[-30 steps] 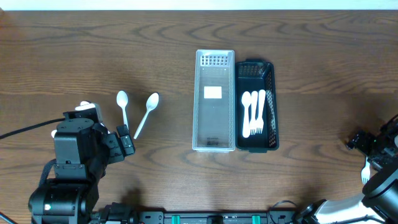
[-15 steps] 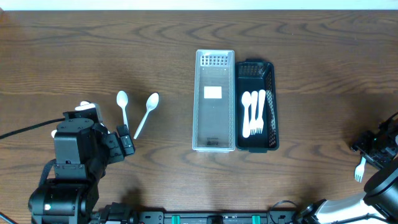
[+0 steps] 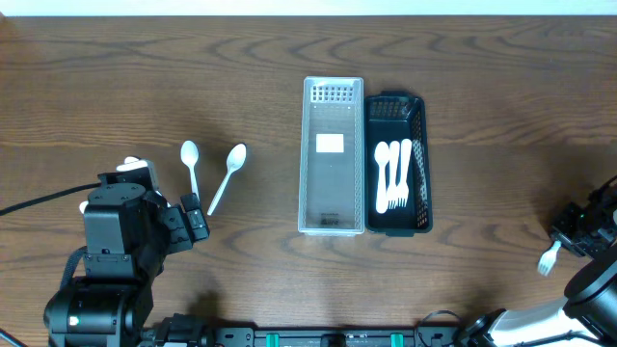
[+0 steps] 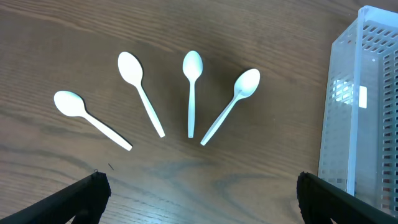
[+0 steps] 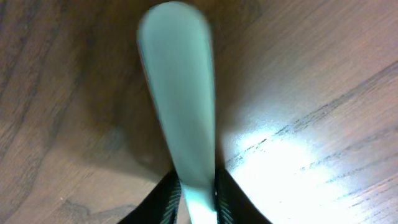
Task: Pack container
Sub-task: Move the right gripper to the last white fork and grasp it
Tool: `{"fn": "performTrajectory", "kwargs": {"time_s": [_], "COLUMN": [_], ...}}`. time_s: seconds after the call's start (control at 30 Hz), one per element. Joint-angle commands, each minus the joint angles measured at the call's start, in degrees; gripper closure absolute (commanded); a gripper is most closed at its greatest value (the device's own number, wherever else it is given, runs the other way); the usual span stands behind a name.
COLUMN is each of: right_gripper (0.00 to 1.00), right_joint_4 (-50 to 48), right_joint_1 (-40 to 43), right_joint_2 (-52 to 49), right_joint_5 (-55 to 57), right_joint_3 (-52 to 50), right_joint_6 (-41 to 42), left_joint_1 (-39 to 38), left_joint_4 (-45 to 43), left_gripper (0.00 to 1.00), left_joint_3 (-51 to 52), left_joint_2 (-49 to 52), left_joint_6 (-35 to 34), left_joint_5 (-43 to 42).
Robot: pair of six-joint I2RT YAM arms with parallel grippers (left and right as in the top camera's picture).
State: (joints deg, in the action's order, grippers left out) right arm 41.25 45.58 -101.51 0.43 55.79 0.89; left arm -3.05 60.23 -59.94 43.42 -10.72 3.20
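A clear plastic container [image 3: 333,116] stands mid-table beside a black basket [image 3: 420,164] that holds white forks [image 3: 392,178]. At the far right edge my right gripper [image 3: 563,248] is shut on a white fork [image 3: 548,260]. In the right wrist view that fork [image 5: 180,93] runs up from between my right gripper's [image 5: 194,200] jaws, blurred, just above the wood. Several white spoons [image 4: 191,87] lie fanned out in the left wrist view, with the clear container [image 4: 360,106] to their right. Two of the spoons [image 3: 231,169] show overhead. My left gripper [image 4: 205,202] is open high above the table, nothing between its fingers.
The left arm's body [image 3: 116,231] covers the table's front left corner. The right arm [image 3: 593,280] fills the front right corner. Brown wood table [image 3: 241,77] stretches all round the two containers.
My right gripper has shut on the white fork, and the fork has swung from pointing down to pointing down-left. The left arm and spoons have not moved.
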Motion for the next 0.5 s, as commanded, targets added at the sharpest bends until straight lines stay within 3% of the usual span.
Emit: {"fn": "performTrajectory", "kwargs": {"time_s": [0.0, 0.47], "right_gripper": [0.82, 0.97], "right_joint_4": [0.1, 5.2], "right_joint_1": [-0.2, -4.9], "right_joint_2": [-2.4, 0.3], "right_joint_5": [-2.4, -2.4], "right_joint_3": [-0.5, 5.8], "right_joint_6": [1.7, 2.1], "left_joint_1": [0.1, 0.1], "left_joint_4": [0.2, 0.2], "left_gripper": [0.02, 0.02], "left_joint_3": [-0.6, -0.6], "left_joint_2": [0.3, 0.3], "left_joint_6": [-0.5, -0.5], "left_joint_5": [0.3, 0.3]}}
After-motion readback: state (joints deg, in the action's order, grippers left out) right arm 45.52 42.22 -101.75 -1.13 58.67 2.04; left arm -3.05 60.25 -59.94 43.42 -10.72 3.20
